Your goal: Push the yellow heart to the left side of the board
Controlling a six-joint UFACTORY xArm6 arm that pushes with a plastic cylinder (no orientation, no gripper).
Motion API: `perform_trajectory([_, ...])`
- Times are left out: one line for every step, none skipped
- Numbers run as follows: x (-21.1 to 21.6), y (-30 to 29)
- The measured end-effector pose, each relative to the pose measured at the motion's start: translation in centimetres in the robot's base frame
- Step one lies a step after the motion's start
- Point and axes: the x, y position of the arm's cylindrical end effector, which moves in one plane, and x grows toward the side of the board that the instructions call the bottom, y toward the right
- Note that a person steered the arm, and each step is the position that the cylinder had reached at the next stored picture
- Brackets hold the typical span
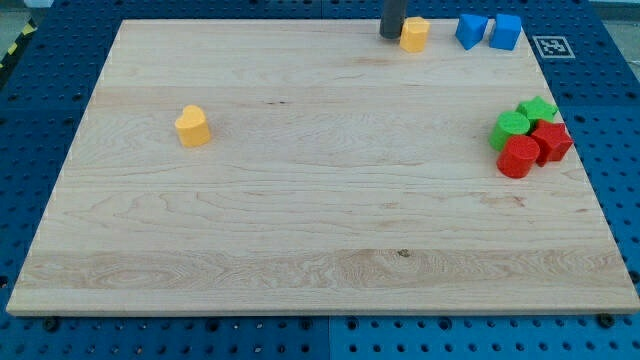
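Note:
The yellow heart (193,126) lies on the wooden board (300,240), in its left part and a little above mid-height. My tip (390,37) is at the board's top edge, right of centre and far from the heart. It stands just left of a second yellow block (414,34), which is more angular in shape, and is touching it or nearly so. Only the lower end of the rod shows; the rest is cut off by the view's top.
Two blue blocks (471,30) (506,32) sit at the top right edge. At the right edge, two green blocks (511,128) (538,108) and two red blocks (518,157) (551,141) are clustered together. A marker tag (552,45) lies off the board's top right corner.

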Motion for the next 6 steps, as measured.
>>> perform_trajectory([0.0,1.9])
perform_trajectory([0.3,4.0])
perform_trajectory([1.3,4.8])
perform_trajectory([4.3,-1.0])
perform_trajectory([9.9,-11.6])
perform_trajectory([15.3,-23.2])
